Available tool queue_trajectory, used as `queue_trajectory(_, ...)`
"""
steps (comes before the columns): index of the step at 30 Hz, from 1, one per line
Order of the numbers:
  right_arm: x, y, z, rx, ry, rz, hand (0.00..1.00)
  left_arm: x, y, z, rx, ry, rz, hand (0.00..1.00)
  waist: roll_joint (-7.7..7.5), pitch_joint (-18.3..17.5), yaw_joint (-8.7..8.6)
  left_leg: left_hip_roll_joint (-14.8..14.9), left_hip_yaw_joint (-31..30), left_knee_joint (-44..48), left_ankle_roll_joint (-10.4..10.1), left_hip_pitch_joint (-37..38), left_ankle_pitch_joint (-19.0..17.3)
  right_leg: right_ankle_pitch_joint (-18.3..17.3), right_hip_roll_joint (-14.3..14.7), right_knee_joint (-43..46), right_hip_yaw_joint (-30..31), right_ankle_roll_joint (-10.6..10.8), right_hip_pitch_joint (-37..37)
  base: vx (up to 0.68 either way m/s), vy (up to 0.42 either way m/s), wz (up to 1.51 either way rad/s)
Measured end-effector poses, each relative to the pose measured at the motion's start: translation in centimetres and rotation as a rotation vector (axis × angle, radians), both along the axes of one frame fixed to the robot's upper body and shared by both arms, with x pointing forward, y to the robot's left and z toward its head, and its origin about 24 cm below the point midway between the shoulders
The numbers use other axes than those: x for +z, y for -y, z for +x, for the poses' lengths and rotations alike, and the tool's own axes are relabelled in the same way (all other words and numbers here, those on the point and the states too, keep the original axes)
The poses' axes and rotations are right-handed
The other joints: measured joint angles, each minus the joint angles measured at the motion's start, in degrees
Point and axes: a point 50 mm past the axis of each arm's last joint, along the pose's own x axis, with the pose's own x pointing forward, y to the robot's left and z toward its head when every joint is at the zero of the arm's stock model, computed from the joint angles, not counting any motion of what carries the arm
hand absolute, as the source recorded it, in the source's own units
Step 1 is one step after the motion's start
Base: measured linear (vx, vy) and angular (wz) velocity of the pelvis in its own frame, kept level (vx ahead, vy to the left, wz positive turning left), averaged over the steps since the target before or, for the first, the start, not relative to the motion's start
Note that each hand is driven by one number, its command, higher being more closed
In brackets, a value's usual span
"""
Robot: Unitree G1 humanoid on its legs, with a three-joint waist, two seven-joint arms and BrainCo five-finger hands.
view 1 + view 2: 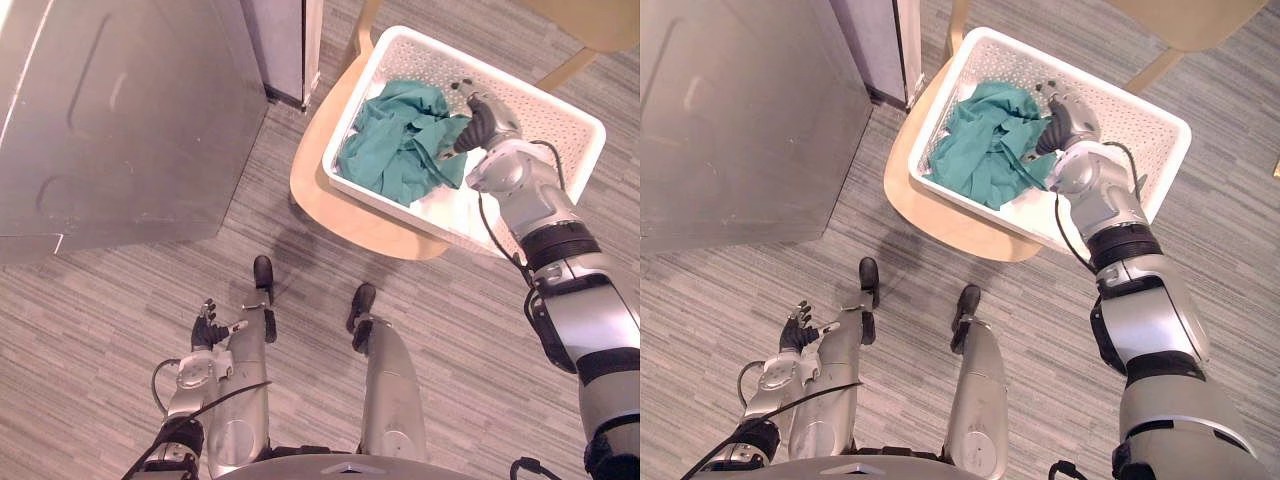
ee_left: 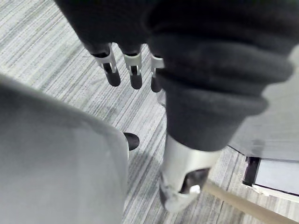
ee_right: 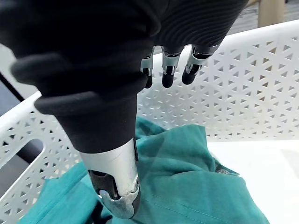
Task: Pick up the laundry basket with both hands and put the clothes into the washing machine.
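A white perforated laundry basket [image 1: 560, 105] rests on the round seat of a light wooden chair [image 1: 330, 200]. Crumpled teal clothes [image 1: 400, 140] lie in its left half, with some white cloth [image 1: 460, 210] beneath them. My right hand [image 1: 480, 125] hovers inside the basket just over the teal clothes [image 3: 196, 186], its fingers [image 3: 168, 77] relaxed and pointing at the far basket wall [image 3: 261, 84]. The thumb [image 3: 114, 186] hangs close above the cloth, and the hand holds nothing. My left hand [image 1: 207, 328] hangs low at my side over the floor, fingers [image 2: 135, 74] straight and empty.
A large grey machine [image 1: 110, 110] fills the upper left, left of the chair. A narrow grey upright panel [image 1: 285, 45] stands between the machine and the chair. Another wooden chair leg [image 1: 565, 70] shows behind the basket. Striped grey floor [image 1: 120, 300] lies around my feet.
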Motion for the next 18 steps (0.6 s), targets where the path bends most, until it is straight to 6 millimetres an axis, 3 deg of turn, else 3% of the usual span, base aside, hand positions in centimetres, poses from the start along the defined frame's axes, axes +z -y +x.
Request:
queue_trajectory(4,0.4,0.5,-0.1,-0.016,0.033,0.045,0.00,0.6,-0.2,0.4,0.015,0.035,-0.010,0.00,0.00,0.7,0.21,0.1,0.0,1.7,0.1,-2.4,-0.7,-0.1,0.0,0.7,0.3,0.0,-2.0,0.01,-0.005,-0.02)
queue_trajectory(9,1.4,2.6,-0.7,-0.070,0.073,0.112,0.00,1.3,0.0,0.9,0.026,0.081,-0.020,0.00,0.46,1.5,1.11,-0.1,-0.1,2.6,0.3,-4.8,-0.8,-0.1,-0.3,1.6,0.4,0.0,-4.3,0.00,0.000,0.00)
queue_trajectory(18,2.1,2.3,-0.6,-0.057,0.100,0.144,0.00,2.4,-0.5,1.6,0.061,0.145,-0.040,0.00,1.00,2.2,1.46,0.1,-0.3,6.5,0.9,-9.9,-2.0,-0.1,-0.4,3.5,0.9,0.1,-8.4,0.01,0.000,-0.01)
